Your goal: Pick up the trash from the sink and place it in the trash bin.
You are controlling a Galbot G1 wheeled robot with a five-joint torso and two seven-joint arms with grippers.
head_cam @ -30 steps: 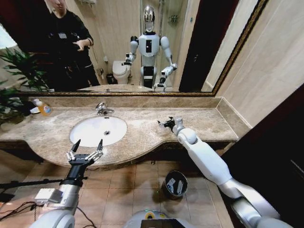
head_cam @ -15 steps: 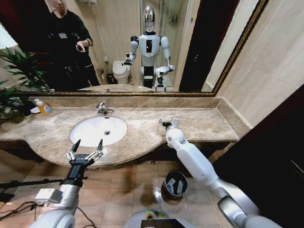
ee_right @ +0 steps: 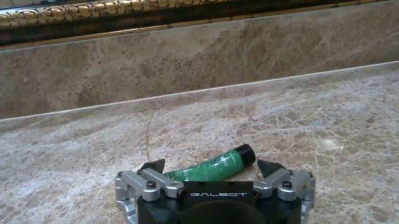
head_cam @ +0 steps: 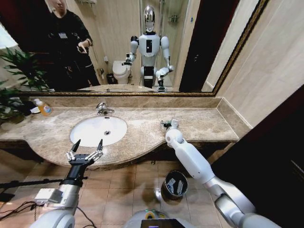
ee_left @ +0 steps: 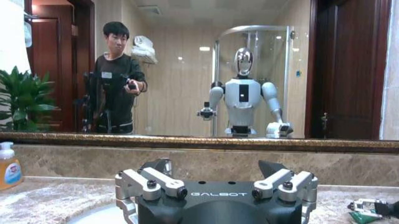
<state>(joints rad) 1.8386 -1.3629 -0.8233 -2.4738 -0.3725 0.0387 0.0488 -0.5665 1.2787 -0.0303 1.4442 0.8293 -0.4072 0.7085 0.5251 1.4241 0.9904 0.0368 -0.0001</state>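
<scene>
A small green tube with a black cap, a piece of trash, lies on the marble counter to the right of the sink. My right gripper is low over it, open, with one finger on each side of the tube and apart from it. In the head view that gripper sits on the counter right of the basin. My left gripper hangs open and holds nothing well above the counter, over the sink's front rim. The trash bin stands on the floor under the right arm, with white pieces inside.
An orange soap bottle stands at the counter's back left, next to a plant. The chrome faucet rises behind the basin. A mirror and a low marble backsplash close off the counter's far side.
My right arm's elbow has swung in toward the left while its gripper stays over about the same spot on the counter. The left arm has not moved.
</scene>
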